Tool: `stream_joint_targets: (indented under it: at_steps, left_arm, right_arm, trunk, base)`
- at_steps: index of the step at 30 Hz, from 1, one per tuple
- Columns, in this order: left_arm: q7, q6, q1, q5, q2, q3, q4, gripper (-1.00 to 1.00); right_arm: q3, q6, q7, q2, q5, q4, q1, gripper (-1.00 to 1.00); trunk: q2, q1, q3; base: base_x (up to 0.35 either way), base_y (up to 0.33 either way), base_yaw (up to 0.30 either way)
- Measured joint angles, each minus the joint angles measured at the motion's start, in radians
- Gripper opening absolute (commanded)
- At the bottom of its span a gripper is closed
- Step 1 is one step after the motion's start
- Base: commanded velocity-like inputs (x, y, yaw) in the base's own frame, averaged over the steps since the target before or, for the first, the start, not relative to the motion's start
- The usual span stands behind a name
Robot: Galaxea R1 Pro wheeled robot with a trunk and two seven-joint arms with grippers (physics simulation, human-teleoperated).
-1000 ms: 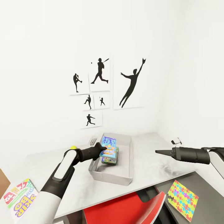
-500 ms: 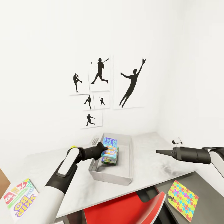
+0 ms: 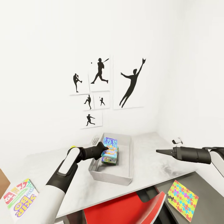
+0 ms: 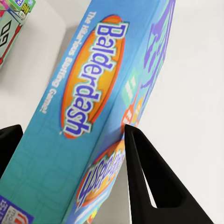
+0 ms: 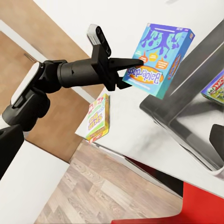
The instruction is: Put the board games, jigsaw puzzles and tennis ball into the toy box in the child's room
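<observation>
"Balderdash" stood on the edge of the blue game box, with blurred smaller print beside it. "SKIP BO" showed on the flat box.

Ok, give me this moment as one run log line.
left gripper: shut on Balderdash box, over toy box | right gripper: clear of the toy box | puzzle: not in box

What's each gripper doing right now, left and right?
Left gripper: closed on the Balderdash box, held over the toy box.
Right gripper: looks open, holding nothing, above the table.
</observation>
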Motion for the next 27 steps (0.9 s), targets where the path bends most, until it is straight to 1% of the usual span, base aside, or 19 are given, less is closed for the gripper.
stream_joint_targets:
  at_steps: [6,18,27]
  left_arm:
    - [0.0,0.0,-0.001,-0.001,0.0,0.0,0.002,-1.0]
    - [0.001,0.0,-0.003,-0.004,-0.001,0.001,0.027,-1.0]
    - [0.001,-0.001,-0.004,-0.004,0.001,0.001,0.034,-1.0]
  right_arm:
    - [-0.013,0.0,0.0,0.005,0.0,0.0,0.001,1.0]
    - [-0.019,0.0,0.0,0.006,0.001,0.0,0.001,1.0]
    - [-0.02,0.0,0.0,0.008,0.001,0.0,0.001,1.0]
  trunk:
    - [0.0,0.0,0.0]
    - [0.0,0.0,0.003]
    - [0.0,0.0,0.004]
  base:
    - [0.0,0.0,-0.145]
    - [0.0,0.0,-0.235]
    - [0.0,0.0,-0.081]
